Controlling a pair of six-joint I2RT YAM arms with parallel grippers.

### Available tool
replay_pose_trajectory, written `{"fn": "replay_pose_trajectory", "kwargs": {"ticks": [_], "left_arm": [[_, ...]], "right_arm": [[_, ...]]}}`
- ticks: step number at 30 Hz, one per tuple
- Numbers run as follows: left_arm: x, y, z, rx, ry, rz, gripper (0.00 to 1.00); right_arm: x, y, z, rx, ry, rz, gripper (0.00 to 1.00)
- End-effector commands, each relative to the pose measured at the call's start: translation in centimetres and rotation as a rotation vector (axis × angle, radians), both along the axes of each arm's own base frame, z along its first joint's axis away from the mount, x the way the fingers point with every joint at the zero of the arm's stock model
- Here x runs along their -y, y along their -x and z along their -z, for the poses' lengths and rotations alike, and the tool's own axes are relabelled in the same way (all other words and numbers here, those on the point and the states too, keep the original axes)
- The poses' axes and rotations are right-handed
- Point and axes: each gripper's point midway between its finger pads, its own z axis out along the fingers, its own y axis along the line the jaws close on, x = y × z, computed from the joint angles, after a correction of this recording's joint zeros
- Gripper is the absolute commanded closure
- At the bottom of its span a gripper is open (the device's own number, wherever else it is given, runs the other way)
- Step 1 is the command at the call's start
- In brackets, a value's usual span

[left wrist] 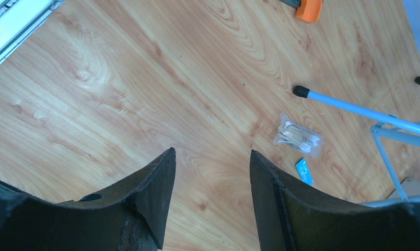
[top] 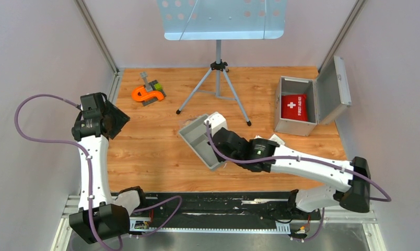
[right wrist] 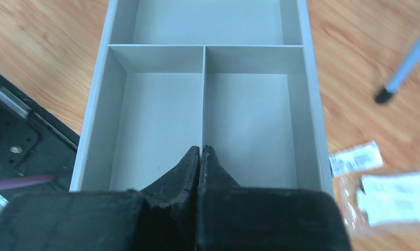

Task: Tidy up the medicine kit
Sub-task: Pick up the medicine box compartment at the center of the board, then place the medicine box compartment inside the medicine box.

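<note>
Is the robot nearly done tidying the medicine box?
Not yet. Done: the medicine kit is open with a red pouch inside. In hand: the right gripper pinches the grey tray by its divider. To do: packets lie on the table, the tray's empty, and the left gripper hangs open.

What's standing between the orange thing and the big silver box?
The music stand's tripod, its legs spread wide, stands between the orange C-shaped piece and the open medicine kit. The top view shows it.
</note>
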Motion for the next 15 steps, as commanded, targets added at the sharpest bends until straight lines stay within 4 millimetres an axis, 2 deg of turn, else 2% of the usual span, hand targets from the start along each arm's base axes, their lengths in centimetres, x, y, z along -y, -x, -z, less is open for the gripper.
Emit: {"fn": "replay_pose_trajectory", "kwargs": {"ticks": [1,4,8,15], "left_arm": [[0.0,-1.1,-1.1,0.06,0.018,0.0,0.38],[0.2,-1.2,-0.8,0.059,0.029,0.006,0.38],[0.4,-1.3,-0.8,0.063,0.038,0.015,0.38],[0.4,-1.3,-0.9,0.065,0.033,0.017,0.38]], "right_arm": [[5.9,0.2,-0.6,0.007,0.019,0.191,1.0],[9.9,-0.4,-0.6,0.015,0.058,0.327,1.0],[14.9,-2.3,-0.6,0.01,0.059,0.515,1.0],[22.7,-5.7,-4.7,0.139,-0.009,0.783,1.0]]}}
